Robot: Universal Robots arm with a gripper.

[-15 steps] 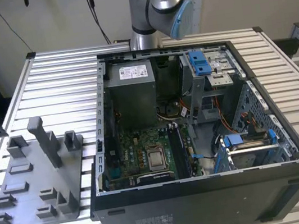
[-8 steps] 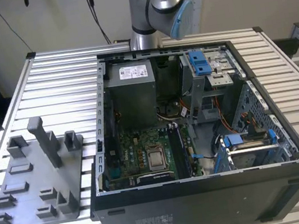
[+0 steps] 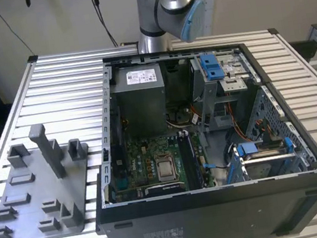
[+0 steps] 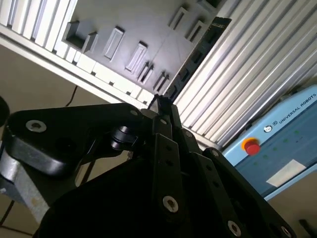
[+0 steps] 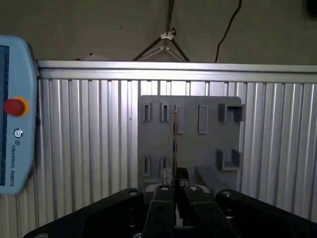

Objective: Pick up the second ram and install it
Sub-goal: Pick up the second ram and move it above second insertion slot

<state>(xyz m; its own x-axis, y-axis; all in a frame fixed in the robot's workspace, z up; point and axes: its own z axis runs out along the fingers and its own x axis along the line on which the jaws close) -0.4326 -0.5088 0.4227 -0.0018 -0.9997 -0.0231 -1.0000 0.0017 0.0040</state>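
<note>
Between the claw's black fingers sat the ram, pinched tight at one end. I saw it edge-on in the first wrist view, a thin line running straight out from the fingertips. In the second wrist view the claw was clamped on the same ram, which showed there as a long dark strip with chips along it, slanting away from the tips.

Beyond the ram lay the grey tray with its slots and posts, flat on the slatted metal table. Both wrist views had the tray and the table behind the strip. A pale blue pendant with a red button lay on the slats off to one side of the tray; the second wrist view caught that pendant too.

At the lower left of the exterior view the tray lay beside the open black case, which took up the middle and right of the frame. Its motherboard was bare to the room and blue brackets stood inside. At the upper middle, behind the case, rose the arm's grey and blue joint.
</note>
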